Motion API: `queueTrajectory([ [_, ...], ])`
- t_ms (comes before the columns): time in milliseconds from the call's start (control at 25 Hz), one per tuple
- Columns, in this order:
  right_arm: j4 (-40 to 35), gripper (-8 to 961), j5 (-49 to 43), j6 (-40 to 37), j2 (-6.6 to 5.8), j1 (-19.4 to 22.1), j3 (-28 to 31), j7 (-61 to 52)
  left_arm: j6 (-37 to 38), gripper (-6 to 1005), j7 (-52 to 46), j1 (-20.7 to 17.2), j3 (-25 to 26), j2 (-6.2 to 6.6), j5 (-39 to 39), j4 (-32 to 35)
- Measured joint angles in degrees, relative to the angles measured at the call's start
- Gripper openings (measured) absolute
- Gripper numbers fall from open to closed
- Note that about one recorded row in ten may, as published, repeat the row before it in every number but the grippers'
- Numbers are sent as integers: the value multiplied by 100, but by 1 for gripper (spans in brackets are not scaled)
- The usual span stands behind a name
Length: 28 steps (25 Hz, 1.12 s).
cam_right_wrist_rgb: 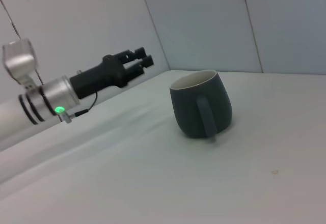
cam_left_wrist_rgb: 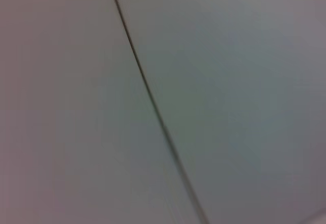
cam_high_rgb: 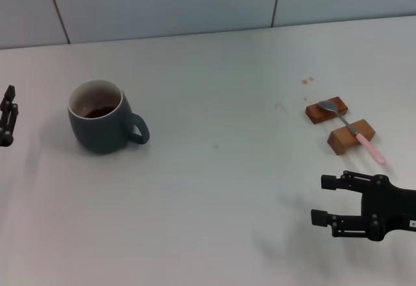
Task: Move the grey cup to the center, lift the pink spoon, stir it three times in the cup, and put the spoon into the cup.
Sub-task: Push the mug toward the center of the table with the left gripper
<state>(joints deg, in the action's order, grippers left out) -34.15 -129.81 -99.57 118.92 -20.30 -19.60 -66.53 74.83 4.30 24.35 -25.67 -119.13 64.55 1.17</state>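
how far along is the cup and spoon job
Nothing looks done yet. The grey cup sits on the table's left side, not the center. The pink spoon lies across two wooden blocks on the right. The left pincer hangs beside the cup; the right pincer hovers open, empty. Every step remains.

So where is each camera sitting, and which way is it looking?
Head view: up on the robot's head, looking down at the table, grey cup, pink spoon on wooden blocks, left gripper and open right gripper.
Left wrist view: on the left arm, facing only a wall seam; no body shows.
Right wrist view: on the right arm, facing the grey cup and left gripper, shared with the head view.
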Motion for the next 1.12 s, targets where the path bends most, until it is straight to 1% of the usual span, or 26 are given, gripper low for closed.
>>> queueTrajectory([
  [80, 5, 798, 0, 0, 0, 0, 1, 0, -290, 580, 1567, 251, 314, 2, -163, -474],
  [120, 6, 797, 0, 0, 0, -1, 0, 0, -493, 557, 2500, 399, 423, 0, -187, -676],
  [160, 6, 796, 0, 0, 0, -1, 0, 0, -493, 498, 2500, 399, 423, 0, -187, -676],
  [200, 7, 795, 0, 0, 0, -1, 0, 0, -597, 439, 2907, 472, 451, -3, -187, -749],
  [240, 7, 794, 0, 0, 0, -1, 0, 0, -597, 379, 2907, 472, 451, -3, -187, -749],
  [280, 6, 793, 0, 0, 0, -1, 0, 0, -736, 320, 3302, 558, 501, -3, -184, -822],
  [520, 5, 787, 0, -1, 0, -1, 0, 0, -815, 167, 3468, 617, 532, -4, -61, -852],
  [560, 5, 786, 0, -1, 0, -1, 0, 0, -953, 142, 3481, 669, 527, -5, 260, -812],
  [600, 5, 785, 0, -1, 0, -1, 0, 0, -953, 118, 3481, 669, 527, -5, 260, -812],
  [640, 5, 783, 0, -1, 0, -1, 0, 0, -1137, 94, 3478, 747, 537, -6, 350, -771],
  [760, 5, 780, -7, -1, 0, -1, 0, 0, -1137, 22, 3478, 747, 537, -6, 350, -771],
  [800, 5, 779, -15, -1, 0, -1, 0, 0, -1335, -2, 3462, 855, 511, -5, 433, -709],
  [840, 5, 778, -27, -1, 0, -1, 0, 0, -1463, -1, 3433, 923, 509, 0, 554, -701],
  [960, 5, 775, -33, -1, 0, -1, 0, 0, -1463, 3, 3433, 923, 509, 0, 554, -701],
  [1000, 5, 774, -35, -1, 0, 1, 0, 0, -1653, 4, 3400, 1043, 504, 1, 802, -663],
  [1040, 5, 773, -35, -1, 0, 1, 0, 0, -1653, 5, 3400, 1043, 504, 1, 802, -663],
  [1120, 5, 771, -36, -1, 0, 6, 0, 0, -1661, 7, 3395, 1119, 504, -4, 1106, -687],
])
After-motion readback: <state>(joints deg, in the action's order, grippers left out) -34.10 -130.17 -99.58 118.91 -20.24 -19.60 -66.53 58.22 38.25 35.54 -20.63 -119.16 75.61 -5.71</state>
